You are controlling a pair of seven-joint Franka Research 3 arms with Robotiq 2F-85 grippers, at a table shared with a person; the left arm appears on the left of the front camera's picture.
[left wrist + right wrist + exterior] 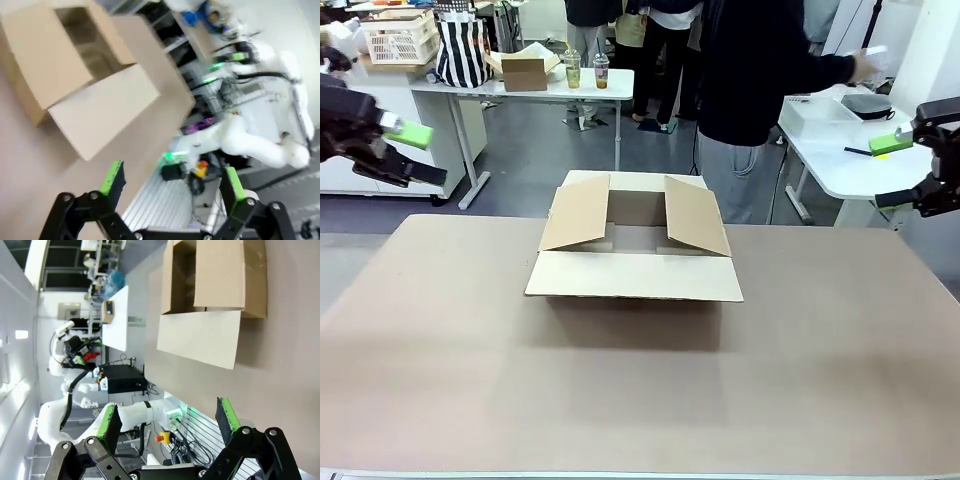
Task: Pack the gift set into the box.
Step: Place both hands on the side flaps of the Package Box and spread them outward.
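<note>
The left arm's fingers [415,133] and the right arm's fingers [888,143] are standing spread apart, grasping nothing, raised at either side. The brown carton [635,277] is sitting in the middle of the counter [470,380], well apart from both, with its flaps open. It is probably handling light, stiff and easy to slide, so a wall is looking like a firmer hold than a bending flap.
</note>
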